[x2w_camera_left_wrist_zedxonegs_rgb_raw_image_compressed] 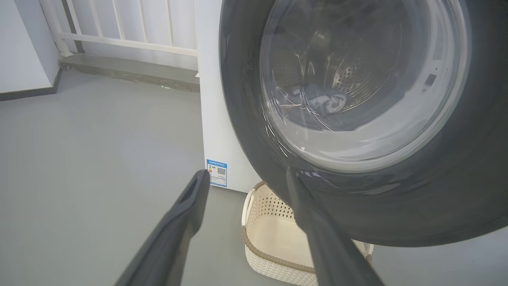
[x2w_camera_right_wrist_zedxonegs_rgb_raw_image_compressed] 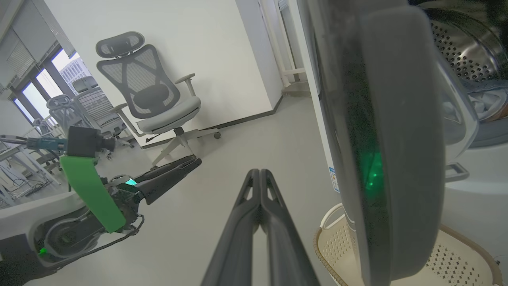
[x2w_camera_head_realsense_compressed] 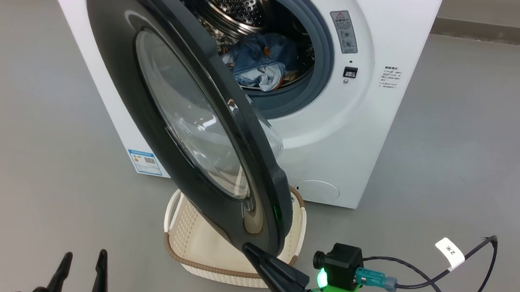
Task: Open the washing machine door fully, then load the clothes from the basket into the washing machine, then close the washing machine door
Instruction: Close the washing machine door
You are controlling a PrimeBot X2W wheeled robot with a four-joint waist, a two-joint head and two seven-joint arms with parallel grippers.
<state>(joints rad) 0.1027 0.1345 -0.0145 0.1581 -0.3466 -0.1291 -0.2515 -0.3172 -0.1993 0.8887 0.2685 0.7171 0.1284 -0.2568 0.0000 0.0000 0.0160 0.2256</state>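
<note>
Right wrist view: my right gripper [x2w_camera_right_wrist_zedxonegs_rgb_raw_image_compressed: 260, 174], fingers pressed together, sits beside the half-open washing machine door [x2w_camera_right_wrist_zedxonegs_rgb_raw_image_compressed: 397, 119]. Left wrist view: my left gripper [x2w_camera_left_wrist_zedxonegs_rgb_raw_image_compressed: 246, 172] spread wide, empty; through the door, clothes [x2w_camera_left_wrist_zedxonegs_rgb_raw_image_compressed: 321, 103] in the drum [x2w_camera_left_wrist_zedxonegs_rgb_raw_image_compressed: 357, 75], basket [x2w_camera_left_wrist_zedxonegs_rgb_raw_image_compressed: 270, 208] below.

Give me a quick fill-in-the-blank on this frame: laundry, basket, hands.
1. The clothes lie inside the washing machine's steel ____.
2. The basket, on the floor under the washing machine door, looks ____.
3. The left hand is open, while the right hand is ____.

Missing words: drum; empty; shut.
</note>
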